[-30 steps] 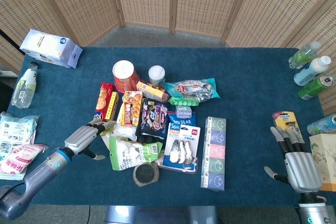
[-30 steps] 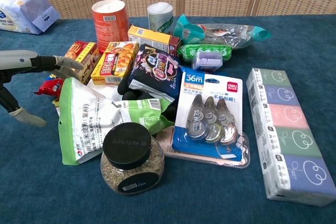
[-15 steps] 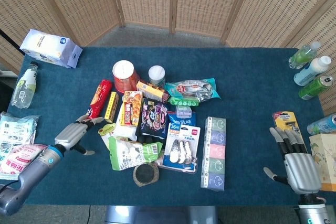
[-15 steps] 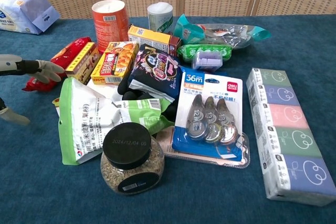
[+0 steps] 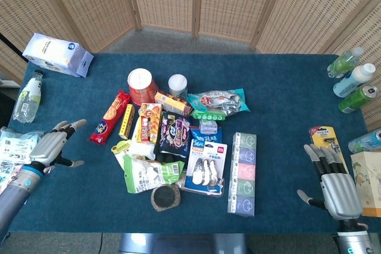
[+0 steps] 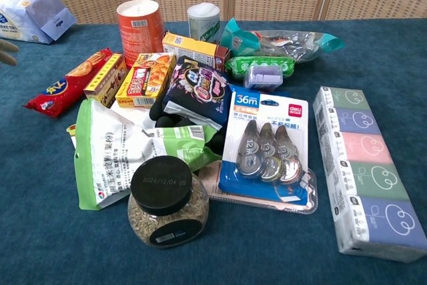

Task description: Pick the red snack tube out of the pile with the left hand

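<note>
Blue-carpeted table backed by folding wicker screens with wooden frames. Red snack tube lying flat on the left edge of the pile, tilted, just beside a narrow yellow box; held by nothing. Left robot hand well apart from it, near the table's left edge, fingers spread and empty; only a fingertip visible at the left border of the chest view. Right robot hand hovering above the table at the right, fingers apart, holding nothing.

In the pile: orange-red cylindrical canister with a white lid standing at the back, small white-capped tub beside it, yellow snack box, dark purple packet, teal bag, green-and-white rice pouch, black-lidded jar of seeds toward the front, blister pack of correction tapes marked 36m. Row of pastel tissue packs lying lengthwise right of the pile.

At the far left: white-and-blue bag, clear bottle, pale packets near the edge. At the far right: green and white bottles, green can, razor pack, beige carton at the frame's edge.
</note>
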